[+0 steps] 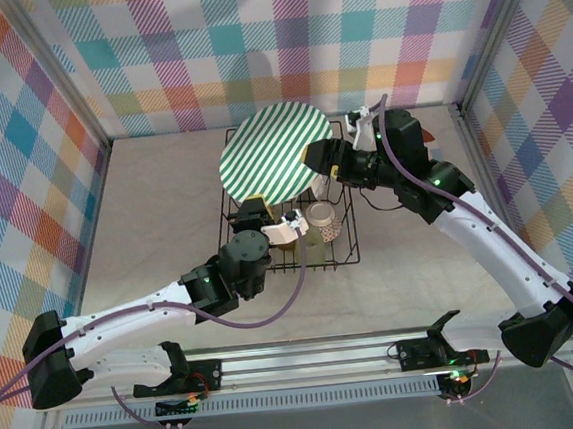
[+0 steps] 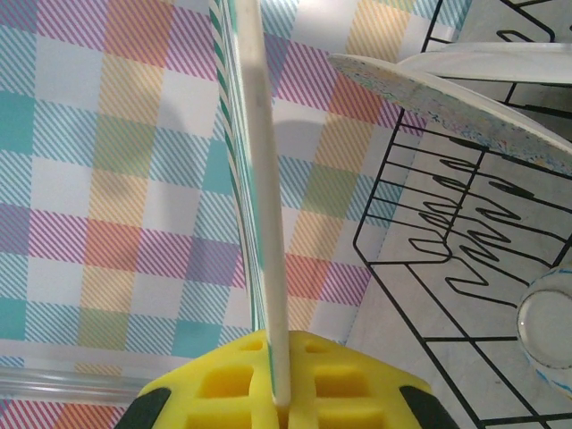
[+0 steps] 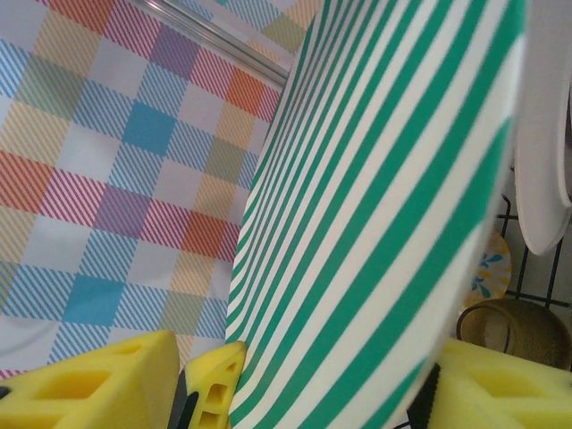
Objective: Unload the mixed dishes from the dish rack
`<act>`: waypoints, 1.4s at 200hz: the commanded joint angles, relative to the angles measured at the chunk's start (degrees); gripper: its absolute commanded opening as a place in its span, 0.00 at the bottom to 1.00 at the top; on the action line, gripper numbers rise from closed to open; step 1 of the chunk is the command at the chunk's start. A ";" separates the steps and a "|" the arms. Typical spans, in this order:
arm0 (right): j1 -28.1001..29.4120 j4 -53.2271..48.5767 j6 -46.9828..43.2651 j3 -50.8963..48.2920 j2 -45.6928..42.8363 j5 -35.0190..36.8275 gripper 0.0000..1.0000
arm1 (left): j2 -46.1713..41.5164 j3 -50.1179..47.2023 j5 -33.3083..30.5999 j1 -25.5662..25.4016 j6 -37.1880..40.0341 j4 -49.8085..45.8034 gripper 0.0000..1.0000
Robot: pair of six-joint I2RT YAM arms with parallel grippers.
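A large green-striped plate (image 1: pixel 273 155) is held roughly level above the black wire dish rack (image 1: pixel 350 251). My left gripper (image 1: pixel 255 203) is shut on its near rim; in the left wrist view the thin plate rim (image 2: pixel 268 223) runs down into the slot between the yellow pads (image 2: pixel 223 384). My right gripper (image 1: pixel 315 167) straddles the plate's right edge. In the right wrist view the striped face (image 3: pixel 384 197) crosses the gap between the jaws, which stand apart. The left yellow finger (image 3: pixel 210 384) touches the plate, and the right finger (image 3: pixel 509 384) sits behind its blurred rim.
Inside the rack stand a clear cup (image 1: pixel 321 213), a tan cup (image 1: pixel 281 235) and a speckled white plate (image 2: pixel 465 103). The rack's upright wire dividers (image 2: pixel 447 246) lie close below. A patterned bowl (image 3: pixel 490 268) and a brown cup (image 3: pixel 514 326) sit behind the striped plate. Checked walls enclose the table.
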 commanded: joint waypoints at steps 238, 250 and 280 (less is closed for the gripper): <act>-0.58 1.48 5.02 -6.77 -1.69 5.63 0.10 | 0.30 -3.03 -1.66 -0.79 2.31 8.90 0.00; -0.91 1.55 5.46 -7.23 -1.89 5.46 0.04 | 0.46 -3.01 -1.66 -0.80 2.31 8.92 0.00; -1.98 2.53 6.50 -9.07 -2.80 4.27 0.00 | 0.25 -3.31 -1.23 -0.78 2.06 9.15 0.20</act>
